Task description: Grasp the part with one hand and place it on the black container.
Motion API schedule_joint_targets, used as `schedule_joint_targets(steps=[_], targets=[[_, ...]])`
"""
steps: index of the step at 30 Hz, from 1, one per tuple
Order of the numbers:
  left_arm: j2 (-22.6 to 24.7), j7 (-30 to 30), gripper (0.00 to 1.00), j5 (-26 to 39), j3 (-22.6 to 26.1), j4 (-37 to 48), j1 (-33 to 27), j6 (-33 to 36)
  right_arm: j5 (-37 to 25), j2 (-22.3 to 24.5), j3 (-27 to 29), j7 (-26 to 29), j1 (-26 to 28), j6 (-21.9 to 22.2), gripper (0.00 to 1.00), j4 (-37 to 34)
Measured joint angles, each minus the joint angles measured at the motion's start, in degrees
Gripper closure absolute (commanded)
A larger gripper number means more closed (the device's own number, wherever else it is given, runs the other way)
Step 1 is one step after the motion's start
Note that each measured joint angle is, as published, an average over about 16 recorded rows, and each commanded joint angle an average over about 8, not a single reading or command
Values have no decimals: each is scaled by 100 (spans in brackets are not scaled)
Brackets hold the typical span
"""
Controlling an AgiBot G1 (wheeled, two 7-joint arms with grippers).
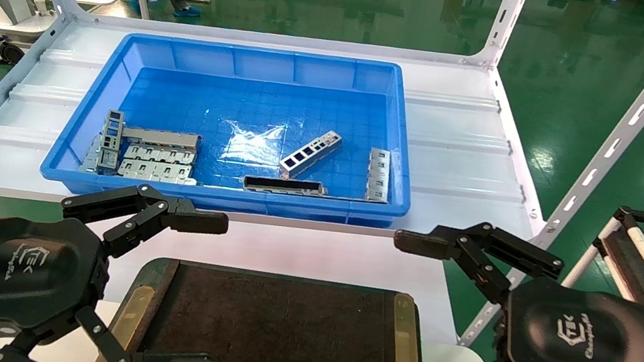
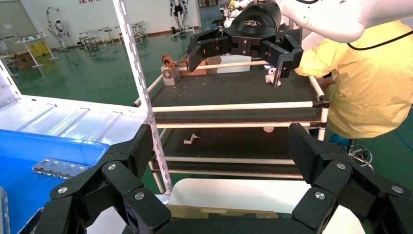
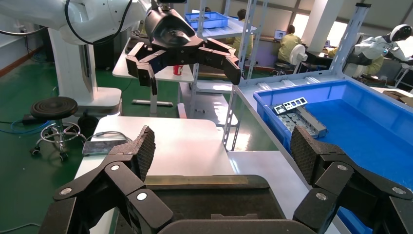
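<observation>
On the white counter (image 1: pixel 465 164) sits the blue bin (image 1: pixel 81 126), nearer lies the black container (image 1: pixel 274 327) flanked by the left pincer (image 1: pixel 203 291) and right pincer (image 1: pixel 392 310), both spread wide and empty, while the part (image 1: pixel 311 153) rests tilted inside the bin.

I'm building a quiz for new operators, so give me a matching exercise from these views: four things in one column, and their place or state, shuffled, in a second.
Things:
1. part
2. black container
3. left gripper
4. blue bin

Places or states:
A. on the white shelf, holding the metal pieces
B. open, empty, over the tray's left edge
C. lying at a slant on the bin floor, near its middle
D. nearest the robot, nothing lying on it

Pairs: 1-C, 2-D, 3-B, 4-A

The right gripper is likewise open, at the tray's right edge.
</observation>
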Motion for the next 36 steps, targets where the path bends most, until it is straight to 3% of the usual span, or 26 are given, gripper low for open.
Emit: schedule_joint_targets(steps=[36], targets=[[0, 0, 0, 0, 0, 0, 0, 0, 0, 0, 0, 0, 0, -1, 0, 0]])
